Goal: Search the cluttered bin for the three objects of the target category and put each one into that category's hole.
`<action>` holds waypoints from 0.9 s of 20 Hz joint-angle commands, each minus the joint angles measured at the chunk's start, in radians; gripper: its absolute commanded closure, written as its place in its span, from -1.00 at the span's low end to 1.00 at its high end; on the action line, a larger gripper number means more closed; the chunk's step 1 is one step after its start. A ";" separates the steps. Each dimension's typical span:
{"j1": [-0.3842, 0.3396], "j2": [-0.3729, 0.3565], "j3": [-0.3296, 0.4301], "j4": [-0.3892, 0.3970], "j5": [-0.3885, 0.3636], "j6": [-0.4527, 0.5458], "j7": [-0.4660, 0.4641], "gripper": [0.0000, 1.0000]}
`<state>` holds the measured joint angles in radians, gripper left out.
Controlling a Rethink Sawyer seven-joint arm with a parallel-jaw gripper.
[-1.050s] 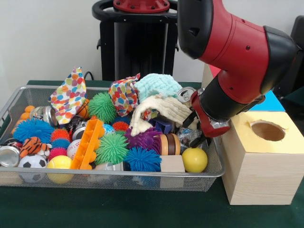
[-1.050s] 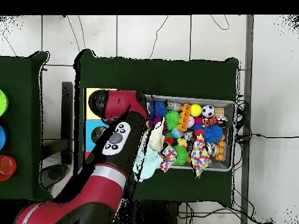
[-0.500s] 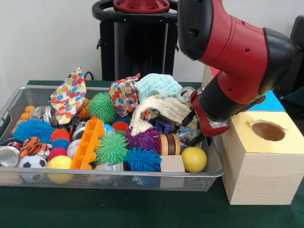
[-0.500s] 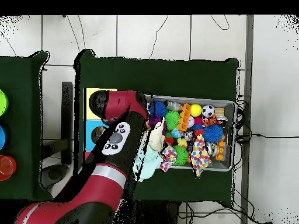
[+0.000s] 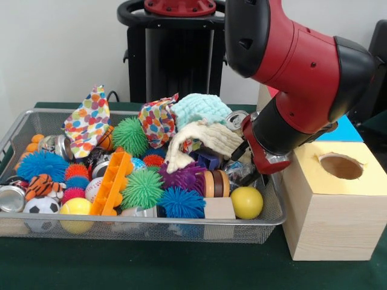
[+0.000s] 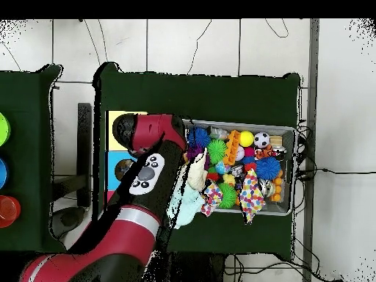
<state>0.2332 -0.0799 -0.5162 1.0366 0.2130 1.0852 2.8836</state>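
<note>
Dark green tabletop carries a wire mesh bin beside a wooden box with a round hole. Red-and-black gripper sits low at the bin's box-side end, just above a yellow ball; its fingers are spread.

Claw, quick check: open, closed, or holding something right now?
Claw: open. It is down at the wire bin's end nearest the yellow-topped box, its tips among the clutter.

A close front camera faces the wire bin at a downward slant across the table; a high overhead one shares it.
</note>
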 commanded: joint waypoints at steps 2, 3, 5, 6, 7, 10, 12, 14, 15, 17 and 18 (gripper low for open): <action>-0.020 0.087 0.158 0.085 0.064 0.027 0.139 -1.00; -0.020 0.086 0.160 0.088 0.066 0.019 0.138 -1.00; -0.022 0.085 0.162 0.090 0.067 0.014 0.136 -1.00; -0.022 0.085 0.162 0.090 0.067 0.013 0.136 1.00; -0.023 0.084 0.163 0.092 0.068 0.010 0.135 1.00; -0.026 0.082 0.166 0.096 0.071 0.002 0.131 1.00; -0.027 0.082 0.167 0.096 0.073 0.005 0.128 1.00; -0.029 0.081 0.170 0.097 0.075 0.011 0.124 1.00; -0.030 0.082 0.171 0.096 0.076 0.014 0.122 1.00; -0.029 0.083 0.173 0.097 0.079 0.013 0.124 1.00; -0.028 0.083 0.173 0.096 0.080 0.014 0.125 1.00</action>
<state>0.2263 -0.0767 -0.5155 1.0364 0.2282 1.0848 2.8836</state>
